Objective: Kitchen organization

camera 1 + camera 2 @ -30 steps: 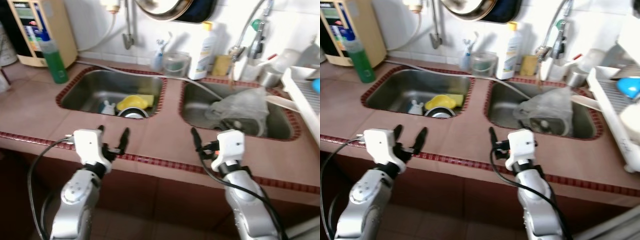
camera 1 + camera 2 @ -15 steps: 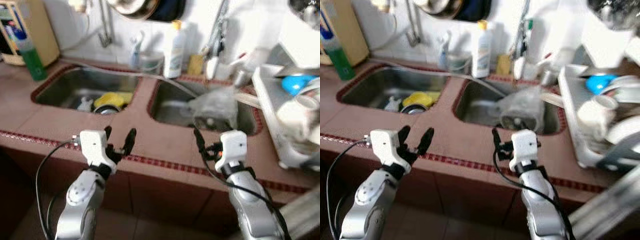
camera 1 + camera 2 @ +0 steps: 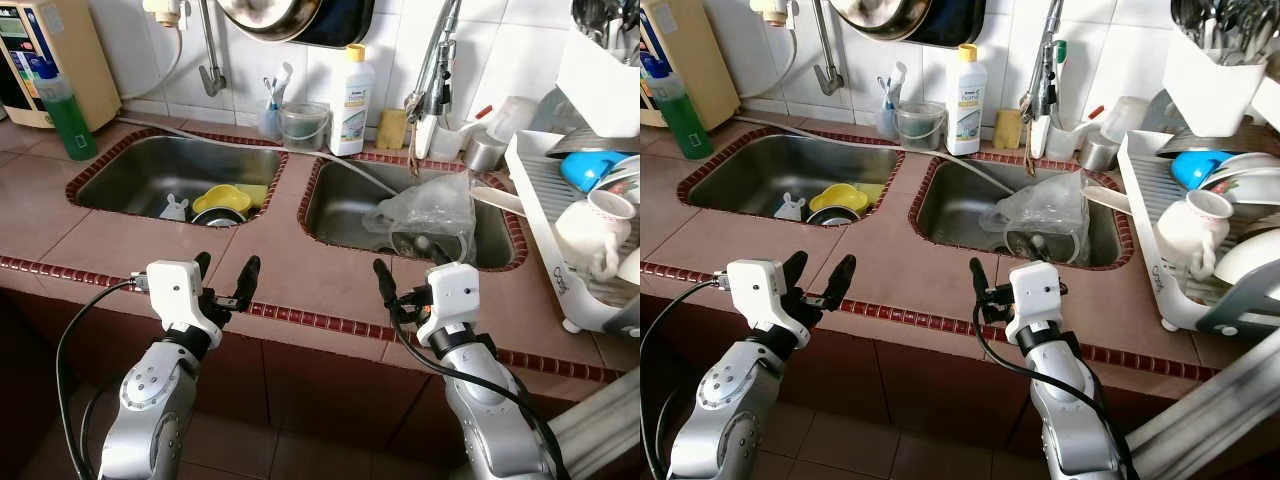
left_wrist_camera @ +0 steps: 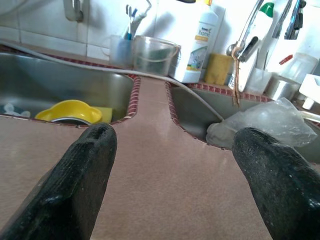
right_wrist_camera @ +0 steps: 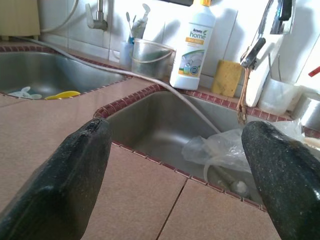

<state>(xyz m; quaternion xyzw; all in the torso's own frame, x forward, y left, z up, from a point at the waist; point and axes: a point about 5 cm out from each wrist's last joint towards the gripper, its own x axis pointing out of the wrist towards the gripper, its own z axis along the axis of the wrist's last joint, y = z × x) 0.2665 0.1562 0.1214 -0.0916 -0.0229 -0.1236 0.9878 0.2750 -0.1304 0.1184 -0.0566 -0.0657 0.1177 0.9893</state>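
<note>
counter (image 3: 300,270) – pinkish-brown tile with a red mosaic edge, holding two steel basins side by side.

left sink (image 3: 170,175) – holds a yellow bowl (image 3: 222,200) beside a small white item (image 3: 175,208), with a round metal piece just in front of the bowl.

right sink (image 3: 345,205) – a crumpled clear plastic bag (image 3: 430,205) lies in it toward the right end, over a round metal object.

back ledge – green bottle (image 3: 65,112) at far left beside a beige appliance (image 3: 55,55); toothbrush cup (image 3: 270,115) and clear plastic tub (image 3: 303,125) between the basins; white detergent bottle (image 3: 351,88) with a yellow cap; yellow sponge (image 3: 393,128); faucet (image 3: 432,60) above the right sink. a thin hose (image 3: 300,152) runs along the ledge and down into the right sink.

dish rack (image 3: 560,240) – white, at far right, with a white mug (image 3: 590,230) and a blue dish (image 3: 590,168).

left gripper (image 3: 225,282) – above the counter's front edge, before the left sink, jaws spread, nothing between them.

right gripper (image 5: 177,165) – above the front edge before the right sink, jaws spread wide, holding nothing.
</note>
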